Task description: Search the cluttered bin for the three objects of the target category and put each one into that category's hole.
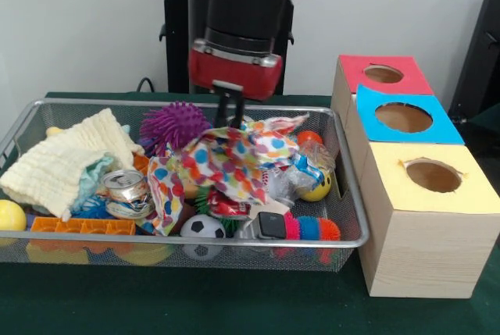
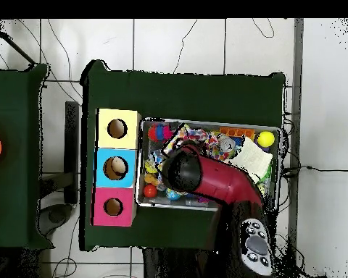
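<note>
1. The bin (image 1: 31,108) sits mid-table beside three holed boxes (image 1: 406,120), keeping sorting moves short.
2. The claw (image 1: 228,108) hangs over spotted cloth (image 1: 226,155), likely to uncover hidden objects; its fingers look closed.

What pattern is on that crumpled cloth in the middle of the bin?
The cloth is white with multicoloured polka dots, clearest in the front view.

We see a silver mesh bin (image 1: 353,194), a polka-dotted cloth (image 1: 226,159), a purple spiky ball (image 1: 173,126), a pale yellow cloth (image 1: 66,162), and red (image 1: 383,74), blue (image 1: 406,115) and yellow (image 1: 432,176) box tops.
</note>
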Robot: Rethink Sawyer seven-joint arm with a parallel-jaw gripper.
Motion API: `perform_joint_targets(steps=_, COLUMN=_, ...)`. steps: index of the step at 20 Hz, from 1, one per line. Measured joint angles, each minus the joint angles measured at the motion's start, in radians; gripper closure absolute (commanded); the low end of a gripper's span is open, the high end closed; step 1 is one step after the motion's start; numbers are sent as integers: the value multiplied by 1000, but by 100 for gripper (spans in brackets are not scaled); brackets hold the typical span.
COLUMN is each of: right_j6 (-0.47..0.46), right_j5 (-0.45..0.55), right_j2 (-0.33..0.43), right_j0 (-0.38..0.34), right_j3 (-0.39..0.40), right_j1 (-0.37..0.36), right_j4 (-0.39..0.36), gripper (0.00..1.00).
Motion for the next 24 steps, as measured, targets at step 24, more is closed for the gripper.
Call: perform_joint_targets(steps=24, right_j6=0, right_j5=-57, right_j2=0, right_j0=-84, right_j3=156, right_j1=-8, right_j4=-82, gripper=100)
